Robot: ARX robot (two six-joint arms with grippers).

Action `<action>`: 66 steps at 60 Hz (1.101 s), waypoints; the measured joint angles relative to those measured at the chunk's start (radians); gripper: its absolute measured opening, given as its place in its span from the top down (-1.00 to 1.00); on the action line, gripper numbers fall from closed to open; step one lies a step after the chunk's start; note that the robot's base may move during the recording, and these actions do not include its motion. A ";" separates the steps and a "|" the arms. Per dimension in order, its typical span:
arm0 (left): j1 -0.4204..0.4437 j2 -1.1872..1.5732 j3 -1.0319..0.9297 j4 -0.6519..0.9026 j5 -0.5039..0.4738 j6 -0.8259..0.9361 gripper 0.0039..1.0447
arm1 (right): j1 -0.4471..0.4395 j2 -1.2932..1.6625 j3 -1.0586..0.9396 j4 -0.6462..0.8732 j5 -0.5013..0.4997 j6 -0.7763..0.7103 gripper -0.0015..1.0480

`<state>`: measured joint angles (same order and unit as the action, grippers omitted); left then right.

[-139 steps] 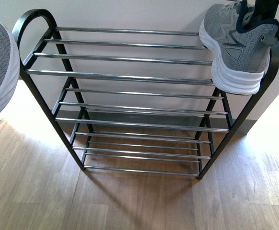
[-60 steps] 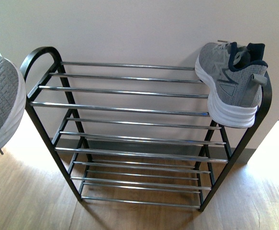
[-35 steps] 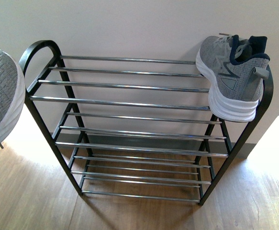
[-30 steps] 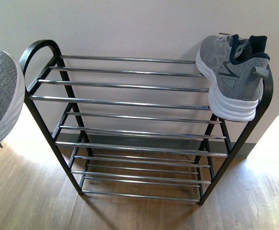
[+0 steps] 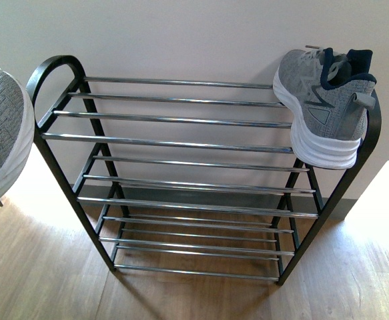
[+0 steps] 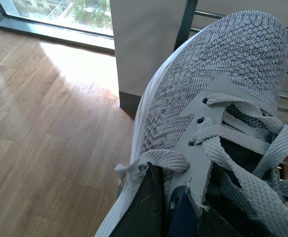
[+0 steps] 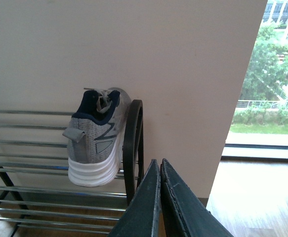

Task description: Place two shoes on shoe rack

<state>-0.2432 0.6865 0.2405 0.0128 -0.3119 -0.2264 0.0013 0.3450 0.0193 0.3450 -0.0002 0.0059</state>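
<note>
One grey knit shoe (image 5: 325, 107) rests on the top tier of the shoe rack (image 5: 181, 140) at its right end, heel toward me; the right wrist view shows this shoe (image 7: 95, 140) beside the rack's arched end. The second shoe (image 5: 2, 137) hangs in the air left of the rack, partly out of the front view. My left gripper (image 6: 166, 197) is shut on this shoe (image 6: 218, 89) at its tongue and laces. My right gripper (image 7: 160, 170) is shut with nothing in it, back from the rack's right end. Neither arm shows in the front view.
The rack stands on a wood floor (image 5: 181, 300) against a pale wall (image 5: 181, 33). A floor-level window (image 6: 60, 15) lies to the left and another window (image 7: 277, 74) to the right of the wall. The rack's rods left of the placed shoe hold nothing.
The front camera's view has risen, showing more wall. The right gripper that held the shoe's heel has let go and left the front view; that shoe stays on the top tier.
</note>
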 joint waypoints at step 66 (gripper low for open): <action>0.000 0.000 0.000 0.000 -0.002 0.000 0.98 | 0.000 -0.340 0.000 -0.344 -0.002 -0.002 0.12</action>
<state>-0.2432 0.6865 0.2405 0.0128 -0.3134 -0.2264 0.0010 0.0055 0.0196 0.0006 -0.0017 0.0036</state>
